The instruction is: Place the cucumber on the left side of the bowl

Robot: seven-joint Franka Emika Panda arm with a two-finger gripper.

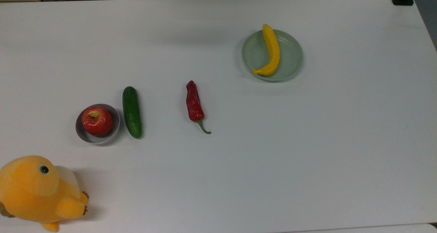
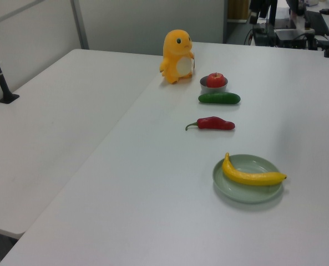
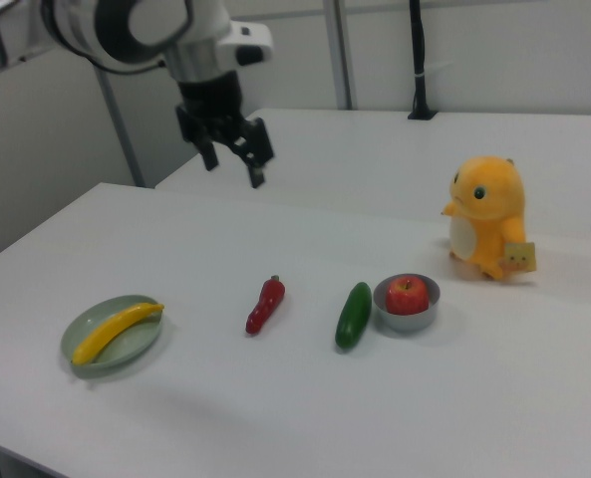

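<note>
Lying flat on the white counter, the cucumber is seen just beside the grey bowl, on the top view's right and the right view's left, seemingly set there as the task asks; a red apple is held in the bowl; the pincer is raised high above the counter in the right view, well apart from everything, its two fingers spread and gripping nothing; a red chili pepper lies nearby.
</note>
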